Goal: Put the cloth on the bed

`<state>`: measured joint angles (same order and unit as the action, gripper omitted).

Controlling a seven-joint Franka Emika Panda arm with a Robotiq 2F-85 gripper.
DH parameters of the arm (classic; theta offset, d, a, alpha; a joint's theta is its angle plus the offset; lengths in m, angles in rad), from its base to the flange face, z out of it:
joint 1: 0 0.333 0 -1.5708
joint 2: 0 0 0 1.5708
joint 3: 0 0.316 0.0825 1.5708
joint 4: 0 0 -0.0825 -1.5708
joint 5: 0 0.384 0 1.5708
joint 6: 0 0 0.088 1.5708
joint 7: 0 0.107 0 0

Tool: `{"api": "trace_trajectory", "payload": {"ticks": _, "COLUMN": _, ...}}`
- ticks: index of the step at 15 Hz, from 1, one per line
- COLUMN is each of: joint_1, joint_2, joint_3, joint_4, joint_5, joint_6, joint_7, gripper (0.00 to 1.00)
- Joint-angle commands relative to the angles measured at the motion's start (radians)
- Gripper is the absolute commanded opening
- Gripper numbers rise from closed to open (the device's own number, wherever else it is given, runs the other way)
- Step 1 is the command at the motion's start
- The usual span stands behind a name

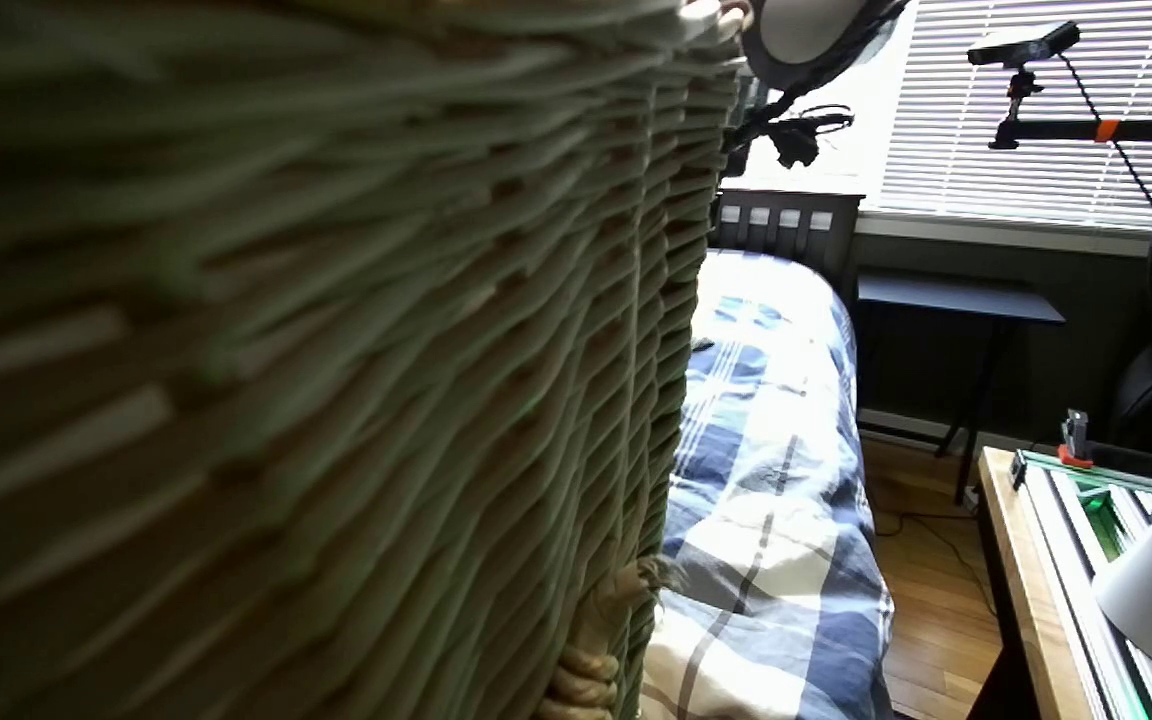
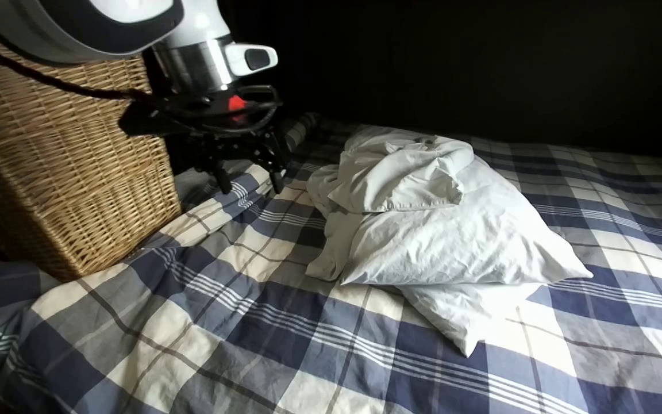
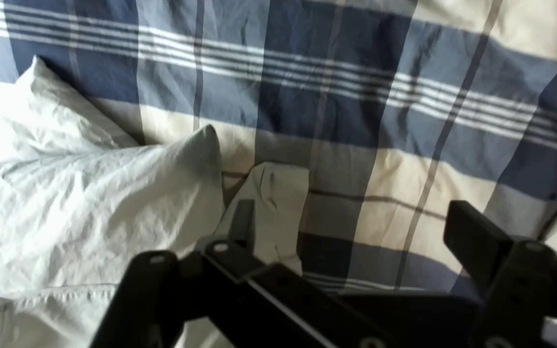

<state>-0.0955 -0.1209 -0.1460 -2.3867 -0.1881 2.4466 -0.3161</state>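
The whitish cloth [image 2: 451, 241] lies crumpled and folded in layers on the bed [image 2: 285, 345]. In the wrist view the cloth [image 3: 80, 212] fills the lower left, over the bed's plaid cover [image 3: 327, 72]. An exterior view shows the bed [image 1: 776, 480] with its dark slatted headboard, but there the cloth is mostly or wholly hidden by the basket. My gripper [image 2: 250, 183] is open and empty above the bed, beside the cloth on the basket's side. In the wrist view, the left finger of my gripper [image 3: 353, 224] overlaps a cloth corner; contact is not visible.
A tall wicker basket [image 2: 118, 178] stands on the bed beside my gripper; it also fills much of an exterior view [image 1: 416, 360]. A dark wall [image 2: 480, 69] runs behind the bed. A small dark table [image 1: 956, 290] and a wooden bench [image 1: 1036, 580] stand beside it.
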Motion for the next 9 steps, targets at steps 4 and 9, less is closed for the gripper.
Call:
{"api": "trace_trajectory", "payload": {"ticks": 4, "joint_1": -0.036, "joint_2": 0.395, "joint_3": -0.002, "joint_4": 0.368, "joint_5": 0.140, "joint_6": 0.042, "joint_7": 0.126, "gripper": 1.00}}
{"api": "trace_trajectory", "payload": {"ticks": 9, "joint_1": -0.038, "joint_2": 0.622, "joint_3": -0.007, "joint_4": 0.649, "joint_5": 0.162, "joint_6": 0.036, "joint_7": 0.356, "gripper": 1.00}}
